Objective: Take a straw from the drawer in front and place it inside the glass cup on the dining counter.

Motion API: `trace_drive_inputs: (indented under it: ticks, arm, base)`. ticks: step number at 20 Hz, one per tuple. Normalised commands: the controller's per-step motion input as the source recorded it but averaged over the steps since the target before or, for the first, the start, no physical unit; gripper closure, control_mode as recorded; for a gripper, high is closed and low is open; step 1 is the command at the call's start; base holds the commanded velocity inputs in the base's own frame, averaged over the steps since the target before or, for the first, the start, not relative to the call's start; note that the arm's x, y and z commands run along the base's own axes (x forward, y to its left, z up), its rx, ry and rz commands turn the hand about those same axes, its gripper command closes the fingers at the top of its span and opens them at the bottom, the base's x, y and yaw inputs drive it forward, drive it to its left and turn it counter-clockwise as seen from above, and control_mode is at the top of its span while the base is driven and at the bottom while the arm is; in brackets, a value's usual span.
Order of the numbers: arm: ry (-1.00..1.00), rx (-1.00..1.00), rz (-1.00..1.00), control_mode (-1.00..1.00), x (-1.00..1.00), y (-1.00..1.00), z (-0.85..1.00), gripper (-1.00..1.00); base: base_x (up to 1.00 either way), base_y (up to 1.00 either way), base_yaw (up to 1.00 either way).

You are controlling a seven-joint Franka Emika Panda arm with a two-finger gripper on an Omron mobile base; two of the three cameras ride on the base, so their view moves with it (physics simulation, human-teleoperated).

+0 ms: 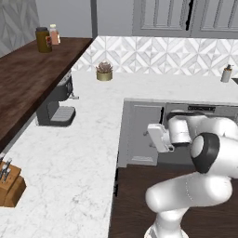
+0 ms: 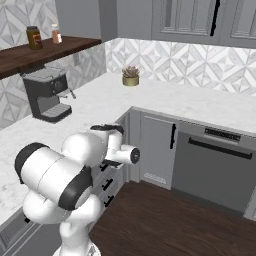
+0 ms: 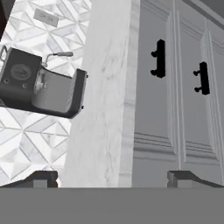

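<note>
My gripper is open, its two dark fingertips spread wide with nothing between them. It points at a stack of light-grey panelled drawer fronts under the marble worktop edge. The hand view is rolled, so the worktop lies to the left. The drawer nearest the worktop is shut and carries a small black bar handle. A second handle sits on the front below it. In the left base view the white hand hovers close to the cabinet face. The straw, the glass cup and the dining counter are out of view.
A dark coffee machine stands on the worktop left of the arm. A potted plant sits in the corner, a knife block at the near left. The dark dishwasher is to the right; wooden floor lies open.
</note>
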Motion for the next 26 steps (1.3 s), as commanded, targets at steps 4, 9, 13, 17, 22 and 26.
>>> trace_drive_inputs:
  ticks: [4, 9, 13, 17, 22, 26]
  arm:
    - [0.0, 0.19, 0.0, -1.0, 0.7, 0.06, -0.39, -1.0]
    - [0.0, 0.15, 0.01, -1.0, 0.69, 0.03, -0.39, -1.0]
    - [0.0, 0.06, 0.02, -1.0, 0.62, 0.0, -0.37, -1.0]
    - [0.04, 0.03, 0.04, -1.0, 0.64, 0.02, -0.37, -1.0]
    - [0.03, 0.0, 0.05, -1.0, 0.57, 0.14, -0.31, -1.0]
    - [0.0, 0.0, 0.01, -1.0, 0.37, 0.29, -0.16, -1.0]
  base:
    - [0.0, 0.0, 0.0]
    - [0.0, 0.0, 0.0]
    - [0.0, 0.0, 0.0]
    - [0.0, 0.0, 0.0]
    - [0.0, 0.0, 0.0]
    - [0.0, 0.0, 0.0]
